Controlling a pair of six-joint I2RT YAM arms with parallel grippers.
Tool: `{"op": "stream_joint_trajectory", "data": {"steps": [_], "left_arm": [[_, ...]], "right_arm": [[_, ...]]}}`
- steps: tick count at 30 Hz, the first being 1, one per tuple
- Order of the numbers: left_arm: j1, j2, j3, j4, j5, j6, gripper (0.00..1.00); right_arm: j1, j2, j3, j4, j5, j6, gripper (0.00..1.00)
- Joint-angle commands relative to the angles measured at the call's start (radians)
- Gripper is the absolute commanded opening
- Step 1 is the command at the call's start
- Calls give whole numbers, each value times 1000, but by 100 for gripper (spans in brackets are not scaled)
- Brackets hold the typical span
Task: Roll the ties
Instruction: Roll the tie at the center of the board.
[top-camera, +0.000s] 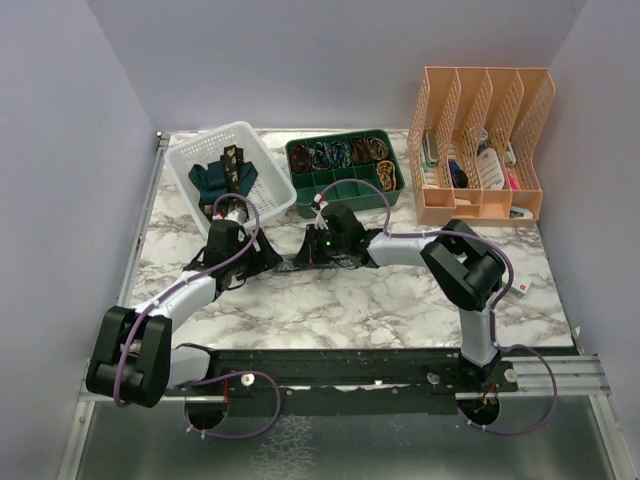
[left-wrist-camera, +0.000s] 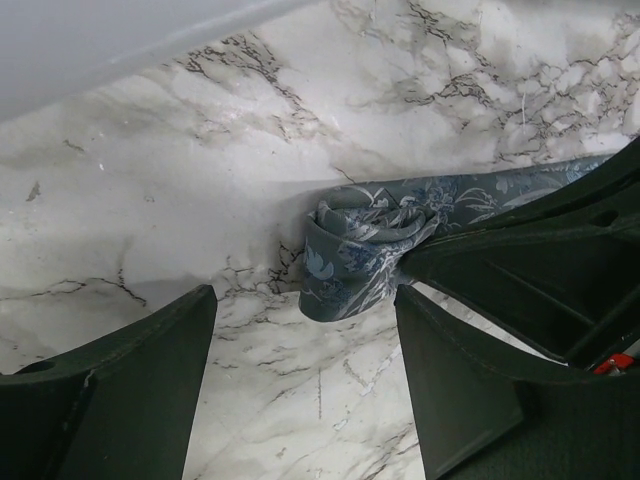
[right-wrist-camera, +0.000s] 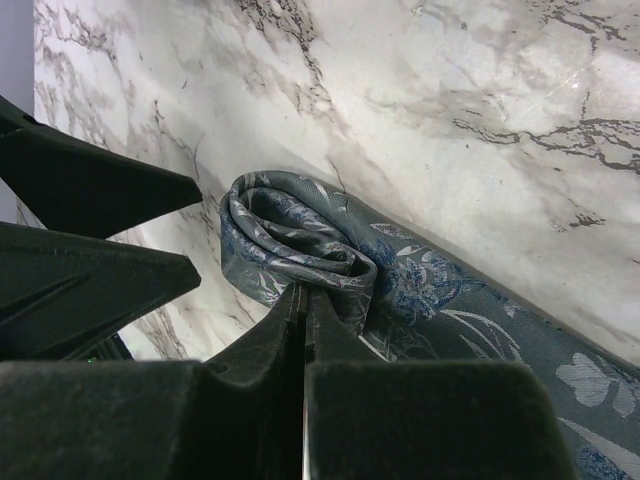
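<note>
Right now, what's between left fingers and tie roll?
Left wrist view: bare marble table between the view-left finger and the blue-grey tie's roll; the other left finger sits right beside it, nothing between. Shut right fingers hold the roll.

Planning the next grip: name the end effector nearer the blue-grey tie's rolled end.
Right. The right end effector is shut, tips in the roll of the blue-grey tie; the left end effector stands open, a finger either side of it, not touching.

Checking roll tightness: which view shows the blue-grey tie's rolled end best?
Right wrist: the blue-grey tie shows its spiralled layers close up. Left wrist shows the roll side-on; the top view barely shows it.
</note>
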Motion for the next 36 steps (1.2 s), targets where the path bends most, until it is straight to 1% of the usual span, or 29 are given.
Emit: {"op": "stream_joint_trajectory", "data": {"steps": [1,5,8,15,20,25,29,30,31,33,34,36], "left_arm": [[6,15,-29,95,63,-14,73],[6,35,-36,136,86,-14,73],[6,55,-42,175,111,-14,71],[6,127,-53,266,174,-19,59],[5,140,-57,294,158,1,59],[6,147,-46,318,181,14,59],[6,170,-45,325,196,14,54],[6,176,-48,325,191,12,52],[6,181,-47,325,187,8,51],[6,186,-50,325,180,0,51],[6,183,-51,325,175,-3,51],[6,158,-58,325,149,-17,53]], "right_arm": [[-9,23,13,-34,28,-6,4],[-20,11,2,-17,6,-6,4],[-21,-1,3,-4,-26,-3,5],[-23,14,14,0,-42,9,5],[-29,23,12,-2,-42,14,5],[-35,26,12,-3,-44,15,5],[-38,22,9,19,-63,7,5],[-37,16,2,46,-77,2,9],[-38,6,-13,85,-102,-14,15],[-38,-18,-19,140,-151,-61,33],[-38,-31,-17,166,-187,-94,38],[-38,-58,-4,170,-208,-156,45]]}}
